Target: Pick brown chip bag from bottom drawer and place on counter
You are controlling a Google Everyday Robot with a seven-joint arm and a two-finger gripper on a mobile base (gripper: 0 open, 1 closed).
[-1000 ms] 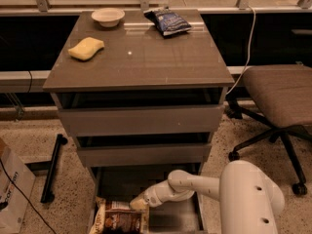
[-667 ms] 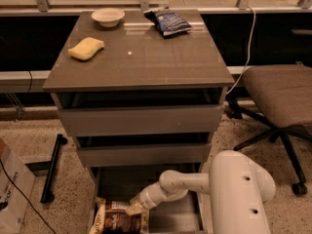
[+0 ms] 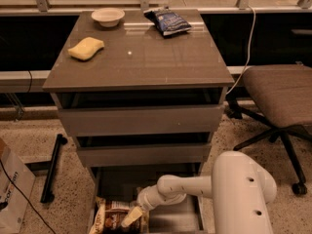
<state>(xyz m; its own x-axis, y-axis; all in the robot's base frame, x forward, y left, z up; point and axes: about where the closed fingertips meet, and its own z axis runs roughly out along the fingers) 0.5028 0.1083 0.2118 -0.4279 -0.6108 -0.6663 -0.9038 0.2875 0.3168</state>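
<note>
A speckled stone floor (image 3: 34, 135) runs under a dim room with a railed window ledge at the back and an office chair (image 3: 278, 94) standing off to the right. In the middle is a three-drawer cabinet whose counter (image 3: 146, 67) is a flat, glossy grey-brown top. The robot's white arm (image 3: 195, 186) comes in from the lower right, bending down and to the left into the bottom drawer (image 3: 170, 218), which is pulled out towards the camera at the foot of the cabinet. Judging by this, the task is at an early stage: the drawer is already open and the arm has got to the target, but the lift and the carry up to the counter are not yet done. The brown chip bag (image 3: 109, 217) lies in the front left part of the open drawer, partly cut off by the lower edge of the view. The gripper (image 3: 132, 217) sits at the bag's right edge, touching or nearly touching it; whether it has closed on the bag or is only poised there cannot be told. Up on the counter sit a dark blue chip bag (image 3: 168, 21) at the back, a yellow sponge (image 3: 86, 48) on the left and a small bowl (image 3: 107, 16) behind it.
</note>
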